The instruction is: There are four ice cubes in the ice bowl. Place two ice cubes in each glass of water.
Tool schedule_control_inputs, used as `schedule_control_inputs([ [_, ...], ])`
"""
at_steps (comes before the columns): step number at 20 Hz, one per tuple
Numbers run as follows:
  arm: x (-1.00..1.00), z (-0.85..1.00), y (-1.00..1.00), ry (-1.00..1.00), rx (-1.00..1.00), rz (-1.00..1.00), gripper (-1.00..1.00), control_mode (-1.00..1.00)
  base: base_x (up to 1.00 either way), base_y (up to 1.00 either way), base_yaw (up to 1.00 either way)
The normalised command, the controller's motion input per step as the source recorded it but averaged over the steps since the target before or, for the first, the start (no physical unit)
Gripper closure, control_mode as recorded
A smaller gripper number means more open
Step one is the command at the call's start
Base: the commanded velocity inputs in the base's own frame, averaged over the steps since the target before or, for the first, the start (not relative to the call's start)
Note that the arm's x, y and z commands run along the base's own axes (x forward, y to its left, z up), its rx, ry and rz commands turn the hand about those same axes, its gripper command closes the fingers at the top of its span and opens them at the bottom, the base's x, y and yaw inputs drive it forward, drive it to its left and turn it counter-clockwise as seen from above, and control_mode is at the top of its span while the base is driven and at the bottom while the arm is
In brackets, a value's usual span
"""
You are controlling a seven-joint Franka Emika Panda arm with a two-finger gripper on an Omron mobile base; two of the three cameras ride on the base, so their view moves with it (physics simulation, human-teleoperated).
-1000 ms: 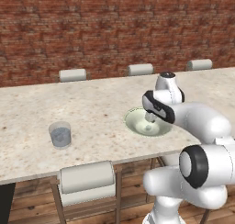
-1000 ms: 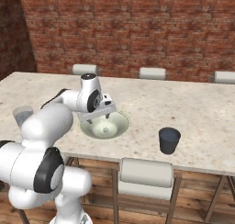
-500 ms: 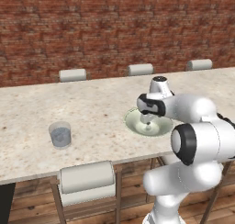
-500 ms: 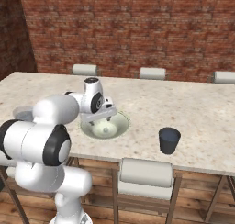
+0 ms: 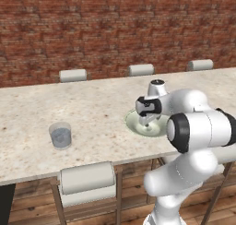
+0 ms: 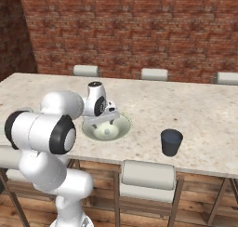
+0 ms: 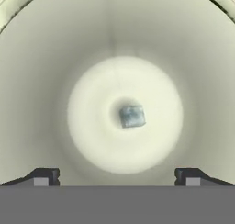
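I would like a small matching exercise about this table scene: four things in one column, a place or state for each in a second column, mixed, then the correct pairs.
1. ice cube
2. ice bowl
3. dark glass
4. pincer

a. open, above the bowl
b. on the counter, under the hand
c. at the bowl's centre
d. near the counter's front edge, apart from the bowl

Pairs: 1-c, 2-b, 3-d, 4-a
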Motion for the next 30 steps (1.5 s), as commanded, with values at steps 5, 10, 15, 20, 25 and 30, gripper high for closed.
schedule_control_inputs([
  [5,0.13,-0.29,0.00,0.00,0.00,0.00,-1.00,-1.00,0.00,0.00,0.00],
  [10,0.18,-0.29,0.00,0.00,0.00,0.00,-1.00,-1.00,0.00,0.00,0.00],
  [15,0.27,-0.28,0.00,0.01,0.00,0.00,-1.00,-1.00,0.00,0.00,0.00],
  [20,0.22,-0.22,0.00,0.00,0.01,0.00,-1.00,-1.00,0.00,0.00,0.00],
  [25,0.20,-0.14,-0.03,0.00,0.03,0.00,-1.00,-1.00,0.00,0.00,0.00],
  [30,0.01,-0.13,-0.08,0.00,0.03,0.00,-1.00,-1.00,0.00,0.00,0.00],
])
